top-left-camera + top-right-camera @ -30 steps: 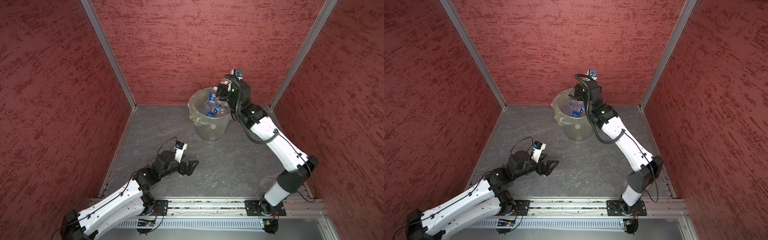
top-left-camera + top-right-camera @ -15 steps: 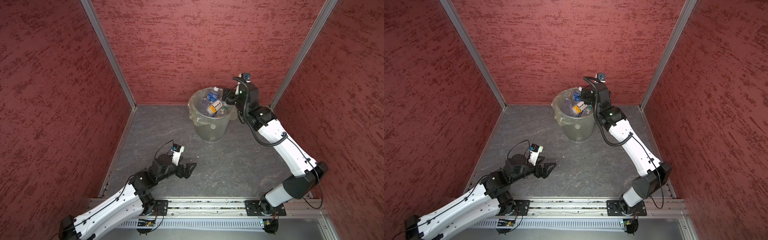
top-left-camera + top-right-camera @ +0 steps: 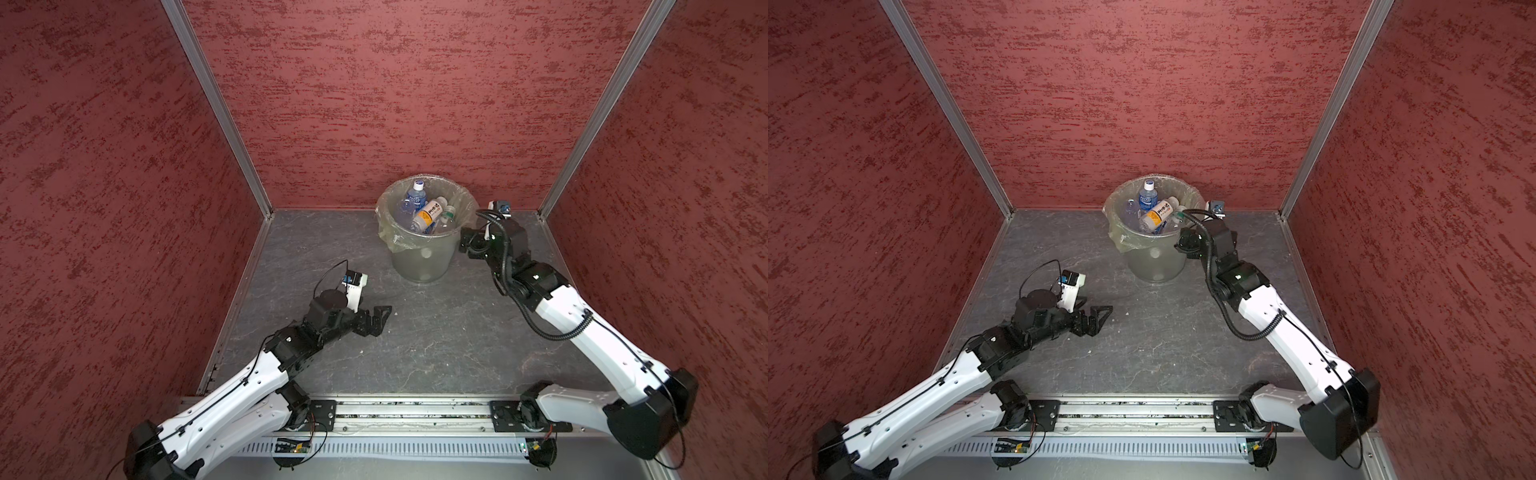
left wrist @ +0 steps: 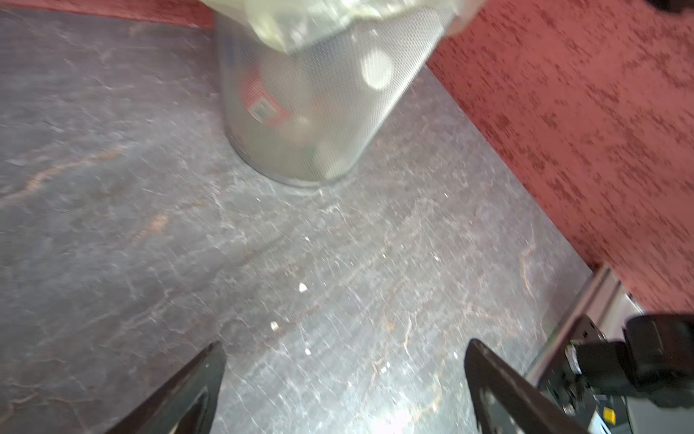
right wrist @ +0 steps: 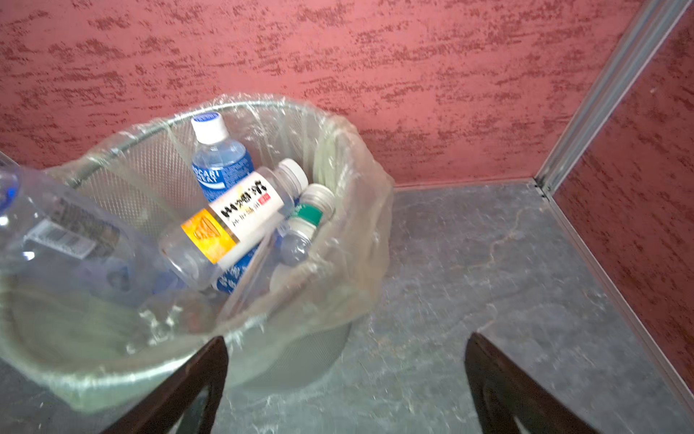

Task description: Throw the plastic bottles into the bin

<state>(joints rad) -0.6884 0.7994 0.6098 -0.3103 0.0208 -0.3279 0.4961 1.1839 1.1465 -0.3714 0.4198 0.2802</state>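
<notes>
**Inspector:** Report the plastic bottles [image 3: 429, 214].

**Operator:** Every one I can see lies inside the bin [image 3: 419, 253], which stands on the table [image 3: 436, 340] close to the back wall [image 3: 395, 104]. Topmost is a white-yellow labelled bottle [image 5: 233, 218], tilted next to an upright blue-labelled bottle [image 5: 221, 165]. A red label [image 4: 263, 101] shows through the bin's mesh lower down.

**Inspector:** Any outstanding?

**Operator:** I find none on the table in both top views. I judge the task complete, or nearly so; ground out of sight I cannot vouch for.

**Inspector:** Fingers?

**Operator:** Left fingers [image 4: 202, 368] apart, empty, well above the table, well apart from the bin. Right fingers [image 5: 206, 364] apart, empty, just beside the bin's rim
</notes>
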